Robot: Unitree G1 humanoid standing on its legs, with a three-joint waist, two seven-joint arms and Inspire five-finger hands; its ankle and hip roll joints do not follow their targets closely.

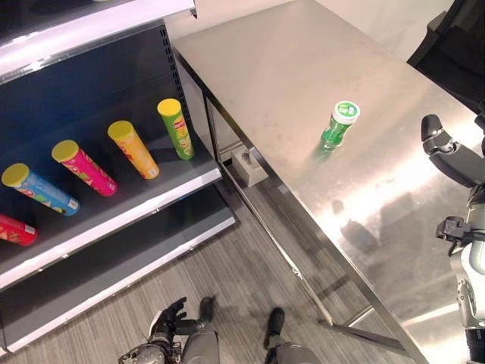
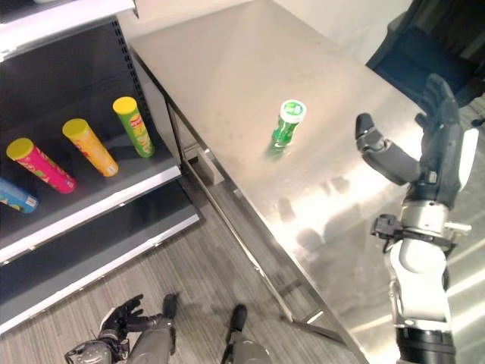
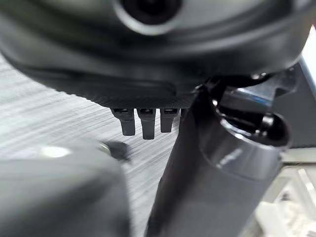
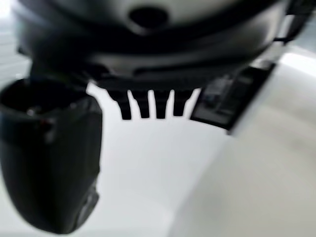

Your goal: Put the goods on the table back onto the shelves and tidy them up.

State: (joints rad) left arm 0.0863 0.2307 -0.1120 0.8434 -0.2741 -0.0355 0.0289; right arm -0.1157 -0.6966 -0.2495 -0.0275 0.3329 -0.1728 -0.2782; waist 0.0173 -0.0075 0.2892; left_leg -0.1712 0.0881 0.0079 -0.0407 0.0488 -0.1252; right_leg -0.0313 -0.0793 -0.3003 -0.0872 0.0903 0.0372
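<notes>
right hand point(image 2: 439, 144) raised over table point(image 2: 250, 68), fingers point(image 2: 433, 95) straight

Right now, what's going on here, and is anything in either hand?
Nothing is held yet. A green can with a white lid stands upright on the steel table, apart from both hands. The right hand is raised over the table beside it, fingers straight and open, palm toward the can. The left hand hangs low by the floor, relaxed. Several tube cans already stand on the dark shelf to the left. The green can is not yet shelved.
</notes>
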